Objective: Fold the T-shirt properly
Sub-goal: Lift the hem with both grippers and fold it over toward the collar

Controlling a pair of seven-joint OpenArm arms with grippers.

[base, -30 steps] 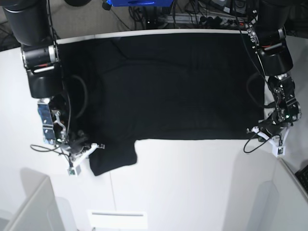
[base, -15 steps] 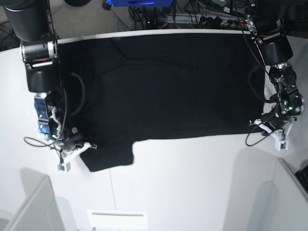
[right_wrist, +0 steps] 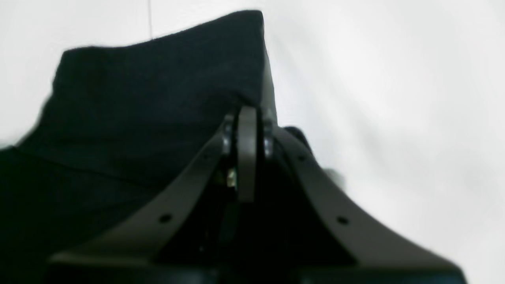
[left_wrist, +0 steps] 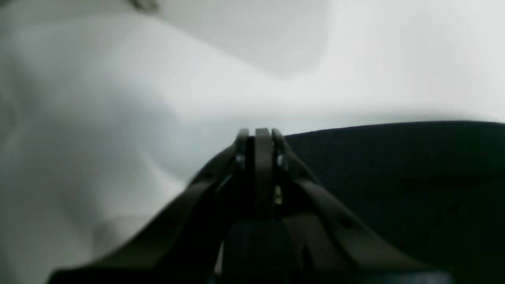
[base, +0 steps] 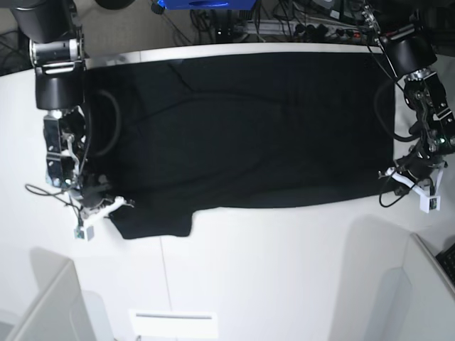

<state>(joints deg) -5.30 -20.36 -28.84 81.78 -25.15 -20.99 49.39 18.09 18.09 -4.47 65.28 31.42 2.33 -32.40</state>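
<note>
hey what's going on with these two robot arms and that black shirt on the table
A two-armed robot is working on folding a black T-shirt, which lies on a white table with its near edge held up. The right end effector sits at the shirt's sleeve end, the left end effector at the opposite edge. Both are shut, each holding the cloth's near edge.

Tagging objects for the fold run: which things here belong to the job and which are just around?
Part of the job:
- T-shirt, black, on the white table with its near edge held up
- left gripper, shut at the shirt's edge
- right gripper, shut by the sleeve

Just around:
- cables and power strip behind the table
</note>
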